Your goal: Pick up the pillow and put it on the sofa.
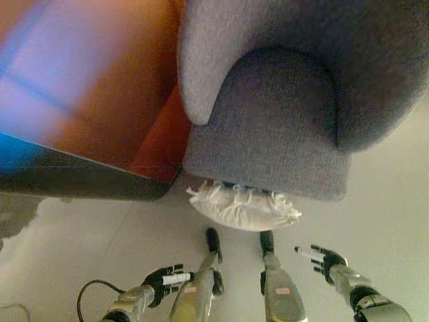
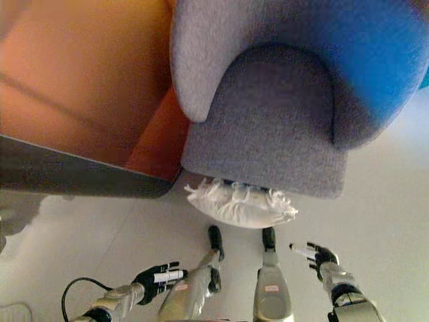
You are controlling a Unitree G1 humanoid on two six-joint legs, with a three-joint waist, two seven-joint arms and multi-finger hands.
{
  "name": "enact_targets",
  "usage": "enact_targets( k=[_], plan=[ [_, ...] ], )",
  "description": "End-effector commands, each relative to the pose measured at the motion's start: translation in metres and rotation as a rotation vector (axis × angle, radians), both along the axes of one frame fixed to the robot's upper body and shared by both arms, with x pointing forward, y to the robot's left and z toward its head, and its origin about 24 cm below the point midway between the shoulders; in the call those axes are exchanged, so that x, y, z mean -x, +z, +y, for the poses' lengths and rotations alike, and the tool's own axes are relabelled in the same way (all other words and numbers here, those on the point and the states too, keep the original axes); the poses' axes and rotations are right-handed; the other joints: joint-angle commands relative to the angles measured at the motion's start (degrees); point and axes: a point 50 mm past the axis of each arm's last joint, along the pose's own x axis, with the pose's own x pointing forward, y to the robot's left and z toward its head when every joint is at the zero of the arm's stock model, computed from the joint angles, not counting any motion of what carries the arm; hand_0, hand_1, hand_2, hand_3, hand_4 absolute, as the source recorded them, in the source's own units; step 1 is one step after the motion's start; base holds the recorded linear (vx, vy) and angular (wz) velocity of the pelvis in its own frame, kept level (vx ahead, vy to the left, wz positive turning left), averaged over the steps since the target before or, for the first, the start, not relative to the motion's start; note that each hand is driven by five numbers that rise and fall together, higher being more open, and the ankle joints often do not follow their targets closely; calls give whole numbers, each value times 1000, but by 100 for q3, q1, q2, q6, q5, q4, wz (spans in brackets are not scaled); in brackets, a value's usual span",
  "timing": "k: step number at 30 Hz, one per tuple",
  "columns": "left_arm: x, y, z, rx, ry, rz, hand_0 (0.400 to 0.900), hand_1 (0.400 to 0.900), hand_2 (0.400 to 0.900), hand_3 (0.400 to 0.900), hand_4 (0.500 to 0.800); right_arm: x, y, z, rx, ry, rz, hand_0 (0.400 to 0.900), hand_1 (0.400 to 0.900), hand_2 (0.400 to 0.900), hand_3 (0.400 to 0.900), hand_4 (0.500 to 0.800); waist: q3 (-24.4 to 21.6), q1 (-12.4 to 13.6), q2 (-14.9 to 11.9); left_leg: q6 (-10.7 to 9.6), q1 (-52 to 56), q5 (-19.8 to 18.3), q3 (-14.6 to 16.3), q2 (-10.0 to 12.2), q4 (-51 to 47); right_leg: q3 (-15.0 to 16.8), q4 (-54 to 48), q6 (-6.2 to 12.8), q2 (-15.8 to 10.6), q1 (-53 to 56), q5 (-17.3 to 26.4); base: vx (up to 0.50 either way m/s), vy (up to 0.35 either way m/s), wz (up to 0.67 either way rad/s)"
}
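Note:
A white pillow [image 1: 242,207] with frilled ends lies on the pale floor, against the front edge of the grey sofa [image 1: 281,114]. The sofa has a rounded seat cushion and curved arms, and nothing lies on the seat. My left hand [image 1: 166,278] hangs low at the lower left, fingers relaxed and empty, well short of the pillow. My right hand [image 1: 323,259] is at the lower right, fingers spread open and empty, a little below and to the right of the pillow.
An orange wall or panel [image 1: 100,80] stands to the left of the sofa, with a dark band [image 1: 80,178] along its base. Pale floor [image 1: 382,201] lies to the right of the sofa and in front of it.

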Motion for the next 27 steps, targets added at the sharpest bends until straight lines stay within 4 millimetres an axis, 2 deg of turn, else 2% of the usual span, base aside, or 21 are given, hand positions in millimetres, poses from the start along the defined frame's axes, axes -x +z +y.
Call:
enact_targets(
  k=[1,9,13,18,23,27],
  plan=[
    [-13,14,20,15,48,-66,900,900,900,900,800,-10,22,-26,31,-44,-80,900,900,900,900,800,146,166,-190,-129,-517,-875,-81,-618,1003,-60,935,-1,-56,-934,-410,-125,-37,15],
    [-23,24,15,63,57,-148,900,900,900,900,800,-49,79,-56,64,-53,-303,900,900,900,900,800,451,272,111,-127,-1379,-735,-162,-665,1332,-214,1697,-85,7,-1934,-562,-64,7,8],
    [-27,29,12,94,68,-188,900,900,900,900,800,-55,98,-68,86,-48,-372,900,900,900,900,800,452,326,197,-141,-1801,-793,-171,-650,1644,-293,2145,-102,-68,-2374,-720,-14,-8,16],
    [-27,33,10,118,62,-210,900,900,900,900,800,-71,134,-81,134,-9,-480,900,900,900,900,800,452,405,372,-139,-2296,-818,-198,-650,1923,-323,2558,-126,-152,-2927,-827,-6,15,16],
    [-21,32,11,114,68,-210,900,900,900,900,800,-89,164,-80,155,61,-575,900,900,900,900,800,452,464,457,-129,-2607,-834,-252,-637,2085,-256,2759,-148,-182,-3288,-856,-2,8,5],
    [-20,31,8,126,77,-213,900,900,900,900,800,-103,181,-72,143,102,-639,900,900,900,900,800,452,493,491,-120,-2742,-856,-293,-632,2173,-193,2856,-161,-185,-3447,-871,0,0,0]
  ],
)
